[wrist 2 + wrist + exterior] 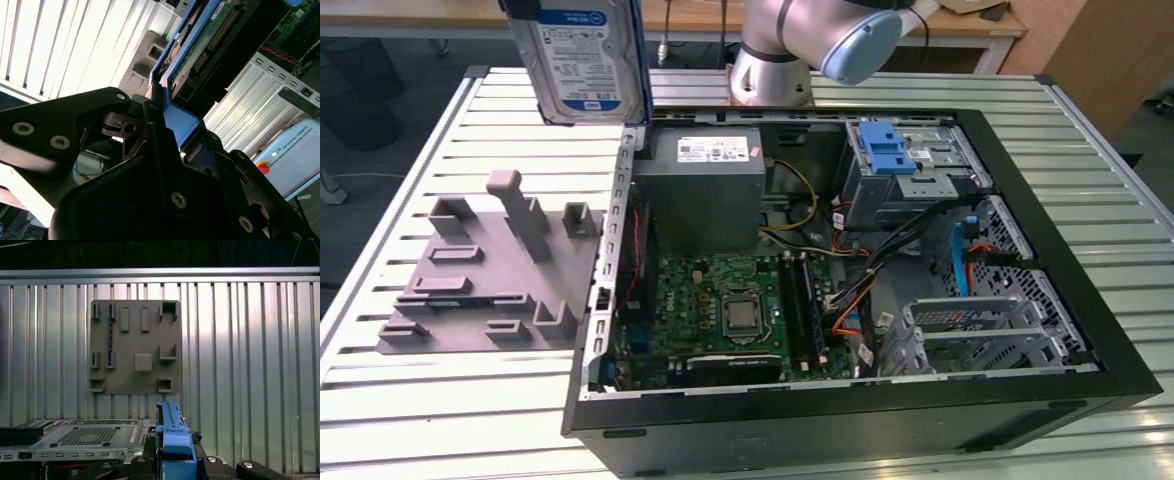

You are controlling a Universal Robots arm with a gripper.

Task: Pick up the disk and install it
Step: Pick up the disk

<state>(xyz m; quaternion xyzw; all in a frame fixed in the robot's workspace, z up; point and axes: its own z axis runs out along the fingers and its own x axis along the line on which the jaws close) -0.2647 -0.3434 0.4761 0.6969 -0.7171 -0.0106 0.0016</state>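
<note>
**Disk lifted, clamped in gripper, hanging off the case's far corner**

The gripper is pinching the disk by its blue carrier bracket. In the second wrist view the black fingers are pressing in on the bracket from both sides, and the disk is running straight out from between them, circuit-board side showing. No gap showing at the pinch.

In the exterior view the disk is hanging clear of everything, upright, long axis vertical, label facing the camera. It is sitting over the table, just outside the far corner of the open computer case on the exterior view's left. It is touching neither the case nor the power supply just beside it.

Key relation: the blue-latched drive cage is lying inside the case, well apart from the disk, toward the exterior view's right, with the power supply between them. The grey fixture tray is lying on the table near the case, a RAM stick in its slots. Judging by this, pickup is done and install is not.
</note>
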